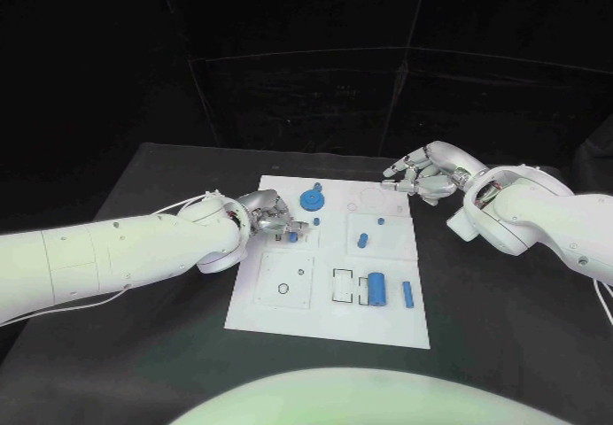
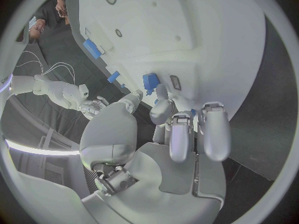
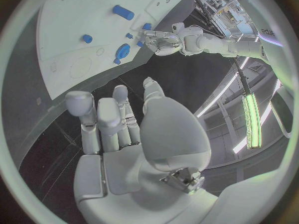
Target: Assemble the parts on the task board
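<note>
Left hand [image 1: 268, 219], silver and many-fingered, sits over the nine o'clock edge of the flat white rectangular task board [image 1: 326, 305] on the black worktop [image 1: 166, 186], fingertips above a small blue block [image 1: 292, 235]. Right hand [image 1: 428, 174] hovers off the board's one o'clock corner, fingers loosely apart and holding nothing. Elsewhere on the board: a round blue disc with a peg [image 1: 313, 200] near twelve o'clock, a short blue pin [image 1: 363, 238] at the centre, a large blue cylinder [image 1: 377, 289] and a slim blue bar [image 1: 407, 294] beside each other near five o'clock. Two small blue pegs lie between the right hand and the large blue cylinder.
</note>
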You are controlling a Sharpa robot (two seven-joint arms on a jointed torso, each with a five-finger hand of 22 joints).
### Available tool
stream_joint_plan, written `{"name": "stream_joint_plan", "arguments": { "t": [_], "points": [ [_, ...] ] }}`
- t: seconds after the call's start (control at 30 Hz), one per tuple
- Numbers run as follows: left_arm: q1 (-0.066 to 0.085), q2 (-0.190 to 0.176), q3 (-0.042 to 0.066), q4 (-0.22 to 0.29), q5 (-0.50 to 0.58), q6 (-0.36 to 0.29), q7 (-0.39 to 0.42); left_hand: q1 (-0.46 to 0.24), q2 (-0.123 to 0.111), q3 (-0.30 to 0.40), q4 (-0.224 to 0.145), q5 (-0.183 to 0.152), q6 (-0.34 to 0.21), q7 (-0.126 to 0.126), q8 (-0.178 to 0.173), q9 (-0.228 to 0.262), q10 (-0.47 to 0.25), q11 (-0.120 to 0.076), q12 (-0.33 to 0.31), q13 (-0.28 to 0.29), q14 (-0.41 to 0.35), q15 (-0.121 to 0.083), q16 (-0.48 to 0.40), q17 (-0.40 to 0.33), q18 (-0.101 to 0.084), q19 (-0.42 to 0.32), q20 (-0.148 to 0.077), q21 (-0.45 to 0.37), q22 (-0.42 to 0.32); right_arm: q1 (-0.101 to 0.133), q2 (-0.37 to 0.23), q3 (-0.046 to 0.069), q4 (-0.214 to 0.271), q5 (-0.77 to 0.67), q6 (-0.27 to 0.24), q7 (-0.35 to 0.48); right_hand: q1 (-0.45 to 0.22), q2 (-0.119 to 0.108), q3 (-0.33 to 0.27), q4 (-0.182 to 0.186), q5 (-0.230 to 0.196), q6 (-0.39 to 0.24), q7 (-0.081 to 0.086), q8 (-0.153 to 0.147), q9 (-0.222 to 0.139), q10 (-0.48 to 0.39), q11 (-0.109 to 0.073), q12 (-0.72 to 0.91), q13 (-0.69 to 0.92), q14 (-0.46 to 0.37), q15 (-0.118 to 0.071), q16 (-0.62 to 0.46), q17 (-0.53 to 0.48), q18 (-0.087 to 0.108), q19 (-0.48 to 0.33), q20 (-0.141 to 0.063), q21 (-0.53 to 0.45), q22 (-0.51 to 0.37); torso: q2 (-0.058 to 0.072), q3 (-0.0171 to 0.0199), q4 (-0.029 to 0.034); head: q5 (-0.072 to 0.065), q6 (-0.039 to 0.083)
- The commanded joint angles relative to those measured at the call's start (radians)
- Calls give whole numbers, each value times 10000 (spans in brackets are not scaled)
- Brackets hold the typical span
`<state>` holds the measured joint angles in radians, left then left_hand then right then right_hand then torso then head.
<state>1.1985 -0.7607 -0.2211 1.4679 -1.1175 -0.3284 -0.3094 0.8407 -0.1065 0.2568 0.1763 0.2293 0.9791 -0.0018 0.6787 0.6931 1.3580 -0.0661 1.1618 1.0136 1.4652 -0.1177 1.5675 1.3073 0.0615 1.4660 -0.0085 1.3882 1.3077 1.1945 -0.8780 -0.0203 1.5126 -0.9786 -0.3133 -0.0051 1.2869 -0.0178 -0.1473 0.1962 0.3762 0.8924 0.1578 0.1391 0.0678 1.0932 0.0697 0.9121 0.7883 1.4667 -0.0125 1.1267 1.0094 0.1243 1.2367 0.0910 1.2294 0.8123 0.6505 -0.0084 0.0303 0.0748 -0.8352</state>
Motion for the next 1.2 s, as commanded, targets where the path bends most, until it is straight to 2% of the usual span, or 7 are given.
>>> {"name": "stream_joint_plan", "arguments": {
  "t": [0.03, 0.23, 0.4, 0.5, 0.7, 0.87, 1.2],
  "points": [
    [60, -68, 18, 86, 355, -111, 55, -106, -2, -196, 114, -7, 41, 10, 60, -24, 1, -4, -12, -39, 1056, -47, 33, 2635, -64, 295, -44, 6, 130, 17, 13, 6, -3, 35, 35, 93, -103, -30, 11, 55, 68, -85, 4, 59, 4, -32, 0, -30, -13, -44, 7, -46, -3, 125, -64, 29, -39, -10, 5, 0, -1, -6, 15],
    [119, -167, 26, 156, 569, -6, 89, 166, 61, -470, 155, -3, -37, 34, -1, -75, -65, 19, -93, -149, 1056, -34, 33, 2635, -49, 268, -35, -57, 65, 16, 27, 6, -20, 44, 44, 96, -103, -30, 11, 55, 68, -85, 4, 59, 4, -32, 0, -30, -13, -44, 7, -46, -3, 125, -64, 29, -39, -10, 6, 0, 9, 2, 24],
    [145, -250, 28, 200, 618, 561, 71, 767, 163, -650, -23, 11, -53, 53, -35, -128, -112, 34, -124, -202, 1056, -16, 33, 2635, -41, 251, -18, -94, 42, 15, 28, 5, -29, 46, 59, 91, -103, -30, 11, 55, 68, -85, 4, 59, 4, -32, 0, -30, -13, -44, 7, -46, -3, 125, -64, 29, -39, -10, 0, 3, -7, 6, 13],
    [152, -286, 28, 217, 627, 828, 60, 894, 181, -700, -63, 13, -52, 56, -37, -138, -122, 36, -128, -213, 1056, -13, 33, 2635, -38, 245, -14, -108, 31, 15, 24, 5, -33, 47, 66, 88, -103, -30, 11, 55, 68, -85, 4, 59, 4, -32, 0, -30, -13, -44, 7, -46, -3, 125, -64, 29, -39, -10, -2, -4, -6, -3, 3],
    [162, -348, 28, 284, 635, 1444, 37, 1072, 124, -858, -125, 1, -67, 68, -49, -160, -152, 45, -153, -254, 1056, -5, 33, 2635, -30, 230, -6, -140, 2, 14, 29, 4, -45, 47, 90, 76, -113, -21, 0, 75, 80, -90, 5, 62, 3, -22, 1, -9, 2, -39, 8, -39, 12, 124, -61, 30, -43, -10, 1, 6, -14, -11, -2],
    [163, -411, 28, 353, 749, 1527, 39, 1142, 117, -917, -145, -12, -73, 73, -55, -168, -164, 50, -163, -269, 1056, -2, 33, 2635, -29, 227, -3, -148, -2, 13, 33, 4, -59, 47, 97, 70, -113, -21, 0, 75, 80, -90, 5, 62, 3, -22, 1, -9, 2, -39, 8, -39, 12, 124, -61, 30, -43, -10, 11, -9, 2, -31, -15],
    [164, -437, 27, 354, 837, 1424, 50, 1138, 245, -1084, -17, -69, -55, 77, -58, -190, -166, 55, -158, -277, 1056, 4, 33, 2635, -32, 231, 3, -141, 20, 12, 64, 3, -85, 47, 107, 64, -113, -21, 0, 75, 80, -90, 5, 62, 3, -22, 1, -9, 2, -39, 8, -39, 12, 124, -61, 30, -43, -10, 6, 4, -6, -3, -19]
  ]
}}
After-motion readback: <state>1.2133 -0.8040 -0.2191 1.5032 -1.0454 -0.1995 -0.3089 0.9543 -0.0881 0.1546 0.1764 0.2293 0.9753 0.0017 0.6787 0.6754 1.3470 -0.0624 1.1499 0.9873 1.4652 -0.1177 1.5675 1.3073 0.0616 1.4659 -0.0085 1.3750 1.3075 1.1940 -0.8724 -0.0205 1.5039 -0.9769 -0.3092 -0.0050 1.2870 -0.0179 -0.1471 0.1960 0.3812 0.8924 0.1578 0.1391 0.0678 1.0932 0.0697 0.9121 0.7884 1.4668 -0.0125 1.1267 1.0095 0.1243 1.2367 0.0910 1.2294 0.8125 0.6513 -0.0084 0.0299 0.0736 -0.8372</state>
